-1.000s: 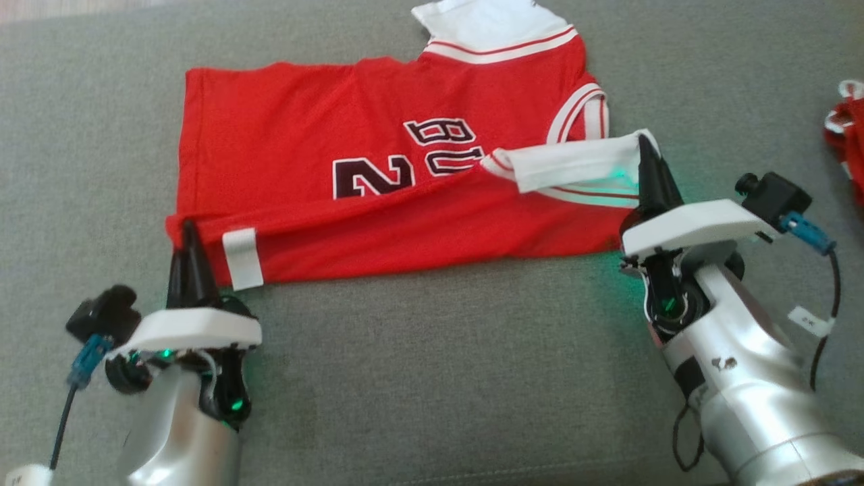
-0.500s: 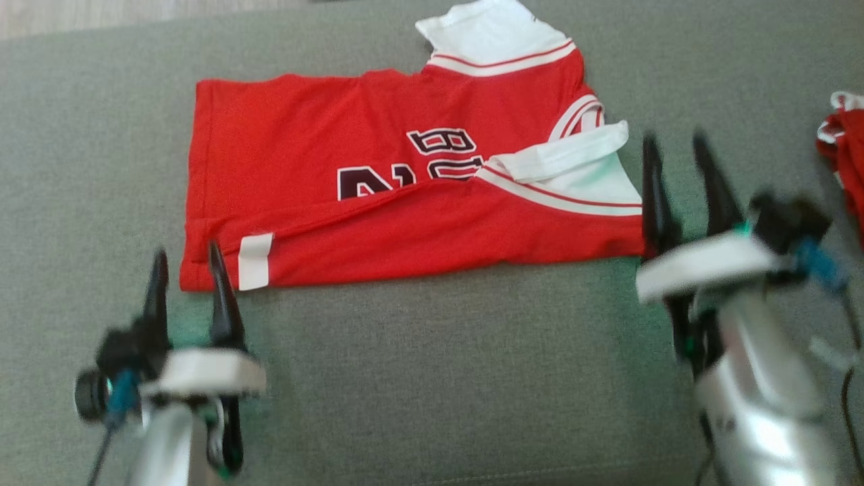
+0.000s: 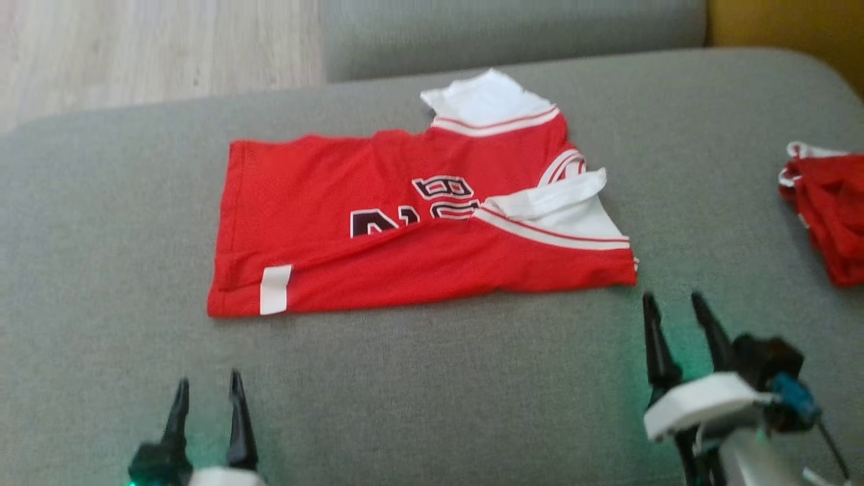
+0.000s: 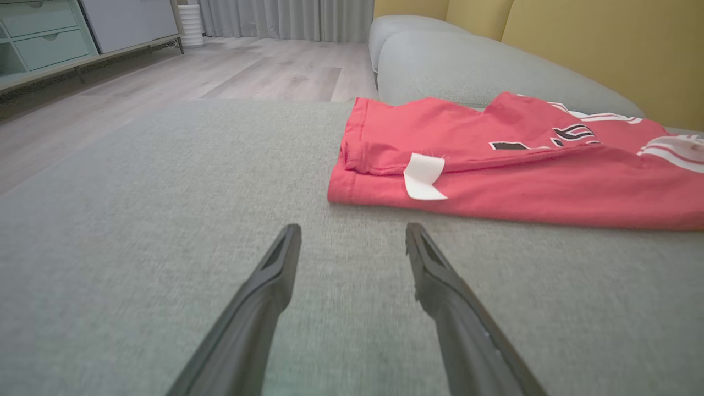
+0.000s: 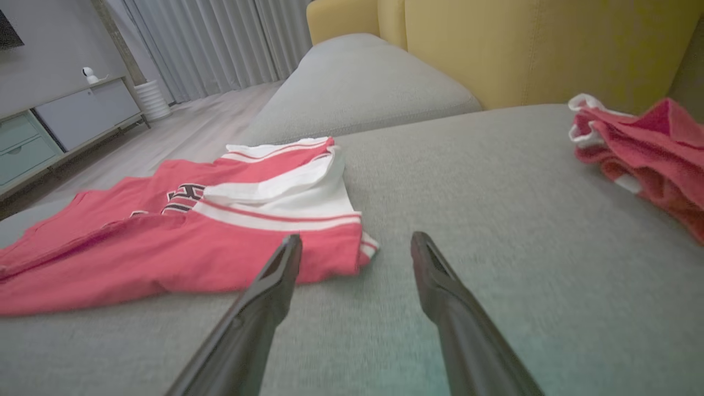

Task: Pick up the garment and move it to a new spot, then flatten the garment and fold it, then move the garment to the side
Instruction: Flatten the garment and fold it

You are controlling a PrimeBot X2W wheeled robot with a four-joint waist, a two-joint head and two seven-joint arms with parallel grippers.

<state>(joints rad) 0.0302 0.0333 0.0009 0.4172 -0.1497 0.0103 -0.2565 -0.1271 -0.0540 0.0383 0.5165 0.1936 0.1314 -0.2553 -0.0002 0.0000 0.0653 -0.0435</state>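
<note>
Garment: the red knit jersey with white sleeves and dark lettering (image 3: pixel 405 229) lies spread on the grey fabric sofa seat (image 3: pixel 432 405). Its near long edge is folded over onto the chest print.
Left jaws: the left gripper (image 3: pixel 208 378) hovers over bare cushion near the hem corner, apart from the cloth, with its jaws wide and holding nothing.
Right jaws: the right gripper (image 3: pixel 671 297) is just beside the sleeve-end corner and seems not to touch it; its jaws are wide and empty.
Handling: the jersey is likely light, limp and a little slippery, and will sag and unfold unless it is carried at two points.
Where to hold: probably the two near corners of the folded edge, pinching both layers, one by the small white label tab (image 3: pixel 275 289) and one below the white sleeve (image 3: pixel 567 209).
Risk: catching only the top layer would pull the fold open.
Containers: nothing here holds anything. A bunched red and white cloth (image 3: pixel 823 209) lies loose on the seat, well to the right.
</note>
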